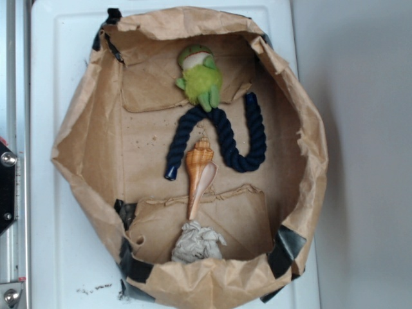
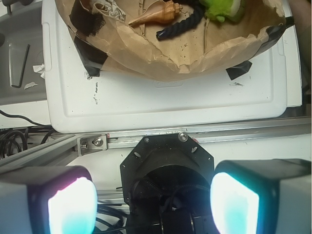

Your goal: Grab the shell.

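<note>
The orange-tan shell (image 1: 199,174) lies in the middle of the brown paper bag's floor, spire toward the blue rope and tail pointing at the paper wad. In the wrist view the shell (image 2: 158,13) shows at the top edge, inside the bag. My gripper (image 2: 153,202) is far back from the bag, above the robot's black base, well outside the white board. Its two glowing pads (image 2: 73,207) stand wide apart with nothing between them. The gripper is out of the exterior view.
A dark blue rope (image 1: 222,138) curves beside the shell's spire. A green plush toy (image 1: 201,78) lies at the far end, a crumpled grey-white paper wad (image 1: 196,243) at the tail end. The bag's raised paper wall (image 1: 77,161) rings everything on the white board (image 1: 45,77).
</note>
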Controlling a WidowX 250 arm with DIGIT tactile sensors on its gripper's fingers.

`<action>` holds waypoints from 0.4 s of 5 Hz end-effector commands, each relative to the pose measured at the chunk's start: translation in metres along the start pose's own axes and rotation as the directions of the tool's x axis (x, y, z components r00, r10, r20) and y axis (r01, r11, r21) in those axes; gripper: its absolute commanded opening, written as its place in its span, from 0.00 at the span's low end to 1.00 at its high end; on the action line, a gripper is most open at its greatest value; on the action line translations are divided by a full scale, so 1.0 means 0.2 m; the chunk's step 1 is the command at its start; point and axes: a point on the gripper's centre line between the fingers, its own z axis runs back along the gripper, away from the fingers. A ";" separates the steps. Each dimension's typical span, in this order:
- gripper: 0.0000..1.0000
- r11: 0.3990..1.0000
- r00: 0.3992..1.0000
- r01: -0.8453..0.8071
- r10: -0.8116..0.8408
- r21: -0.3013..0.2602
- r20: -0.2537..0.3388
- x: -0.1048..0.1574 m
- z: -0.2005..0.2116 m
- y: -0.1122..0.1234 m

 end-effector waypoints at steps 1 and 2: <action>1.00 1.000 1.000 0.000 0.000 0.000 0.000 0.00 0.00 0.00; 1.00 0.995 0.992 -0.100 0.100 -0.010 0.080 0.24 -0.06 -0.13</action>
